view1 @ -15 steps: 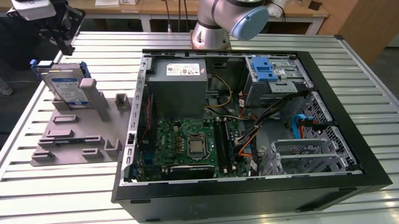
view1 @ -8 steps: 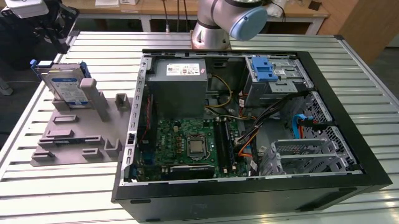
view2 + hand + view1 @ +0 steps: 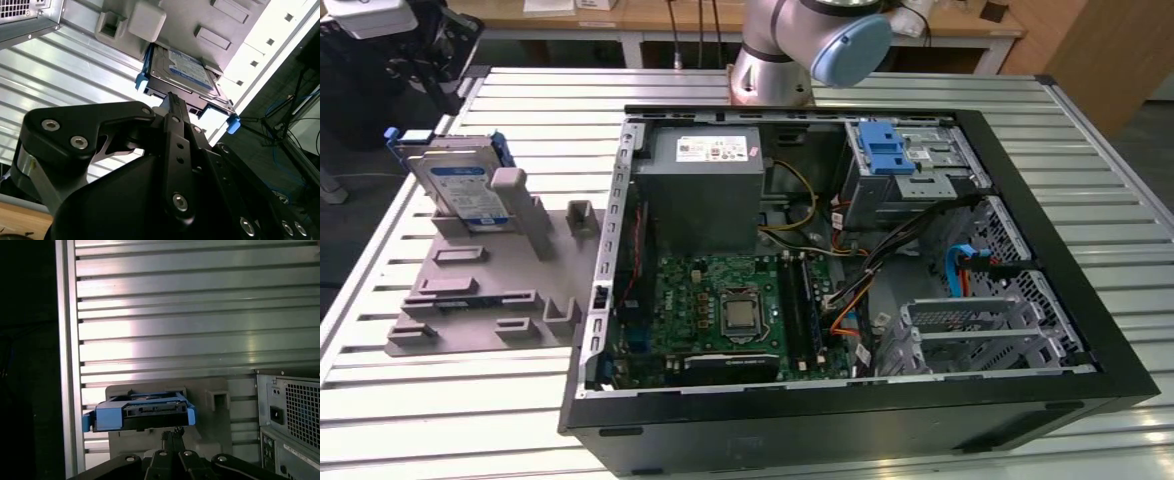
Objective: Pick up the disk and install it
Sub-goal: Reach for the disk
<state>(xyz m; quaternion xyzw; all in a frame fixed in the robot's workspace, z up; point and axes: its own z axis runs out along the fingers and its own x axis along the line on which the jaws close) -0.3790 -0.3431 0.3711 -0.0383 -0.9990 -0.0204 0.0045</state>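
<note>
The disk (image 3: 460, 185), a silver drive with a blue-and-white label and a blue bracket, stands tilted in a grey holder (image 3: 467, 290) at the exterior view's left, beside the open computer case (image 3: 854, 440). Both wrist views show the disk (image 3: 182, 72) (image 3: 142, 412) ahead of my gripper (image 3: 170, 97) (image 3: 172, 432). The black fingers are pressed together with nothing between them. The fingertips point at the disk's edge, with a gap between them and it. The arm's base (image 3: 787, 50) rises behind the case.
Inside the case a drive bay with a blue latch (image 3: 887, 155) sits at the far right corner, next to the grey power supply (image 3: 700, 190) and above loose cables (image 3: 907, 250). The ribbed metal table (image 3: 454, 400) carries both the case and the holder.
</note>
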